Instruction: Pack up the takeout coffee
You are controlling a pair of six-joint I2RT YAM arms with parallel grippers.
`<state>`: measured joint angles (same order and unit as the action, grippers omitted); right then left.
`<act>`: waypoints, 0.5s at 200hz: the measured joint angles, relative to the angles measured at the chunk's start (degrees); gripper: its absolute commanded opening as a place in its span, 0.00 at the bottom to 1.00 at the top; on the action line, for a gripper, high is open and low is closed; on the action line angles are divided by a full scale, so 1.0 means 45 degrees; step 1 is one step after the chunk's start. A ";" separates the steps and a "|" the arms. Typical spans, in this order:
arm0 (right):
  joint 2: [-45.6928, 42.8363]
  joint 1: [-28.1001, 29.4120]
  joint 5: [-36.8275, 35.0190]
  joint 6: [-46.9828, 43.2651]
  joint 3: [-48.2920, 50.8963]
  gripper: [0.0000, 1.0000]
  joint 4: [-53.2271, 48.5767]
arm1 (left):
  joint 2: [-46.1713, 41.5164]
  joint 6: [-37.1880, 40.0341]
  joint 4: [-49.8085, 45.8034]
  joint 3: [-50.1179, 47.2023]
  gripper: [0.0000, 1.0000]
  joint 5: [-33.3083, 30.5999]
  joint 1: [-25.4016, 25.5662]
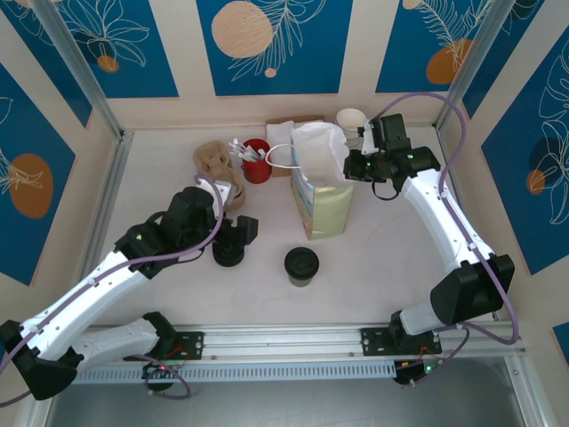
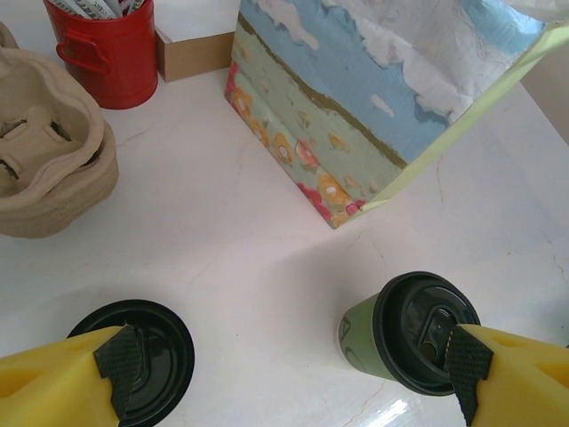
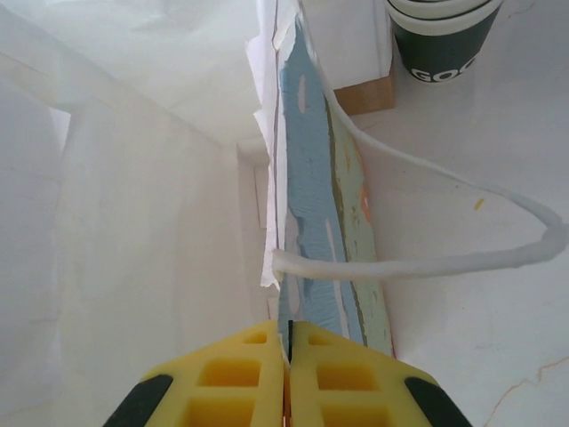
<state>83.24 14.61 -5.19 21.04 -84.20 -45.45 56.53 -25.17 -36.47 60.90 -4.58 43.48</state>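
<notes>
**Desk:** What stands on the tabletop (image 1: pixel 391 258), and what is in each container?

**Photographer:** A flowered paper bag (image 1: pixel 322 191) stands upright at centre, mouth open, its white lining showing from the right wrist view. Behind it to the left, a red mug (image 1: pixel 256 161) holds white sticks and packets. Beside the mug is a stack of brown pulp cup carriers (image 1: pixel 218 165). Behind the bag's right corner is a stack of lidless white cups (image 1: pixel 352 124), with a cardboard box (image 2: pixel 191 53) at the back.

**Desk:** And the takeout coffee?

**Photographer:** The takeout coffee (image 1: pixel 301 266) stands upright, black lid on, in front of the bag and apart from it. A stack of black lids (image 1: pixel 228 253) sits to its left.

**Desk:** The fingers?

**Photographer:** The left fingers (image 2: pixel 116 360) are spread wide and hold nothing. One tip hangs over the lid stack, the other well to the left of the coffee, both high above the table. The right fingers (image 3: pixel 249 374) are pressed together, pinching the bag's top edge, the white cord handle (image 3: pixel 462 258) looping just beyond.

**Desk:** Room to move?

**Photographer:** Bare tabletop lies between coffee and bag, and to the coffee's right. The near rail is close in front of the coffee.
</notes>
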 measured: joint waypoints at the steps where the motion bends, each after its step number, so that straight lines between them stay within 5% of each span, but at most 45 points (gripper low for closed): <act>1: -0.0015 -0.0005 -0.0005 0.0000 0.0024 0.08 0.0010 | 0.0000 0.0000 0.0000 0.0000 0.90 -0.0005 0.0000; 78: -0.0282 -0.0063 -0.0005 0.0903 0.0500 0.14 0.0291 | 0.0248 -0.0568 -0.0019 -0.0073 0.91 -0.0330 -0.0296; 100: -0.0379 -0.0063 -0.0005 0.1224 0.0554 0.24 0.0233 | 0.0413 -0.0860 -0.0117 -0.0073 0.90 -0.0437 -0.0583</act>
<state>81.54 14.33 -5.21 26.55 -81.71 -44.40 58.39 -29.04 -36.99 60.58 -6.55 40.86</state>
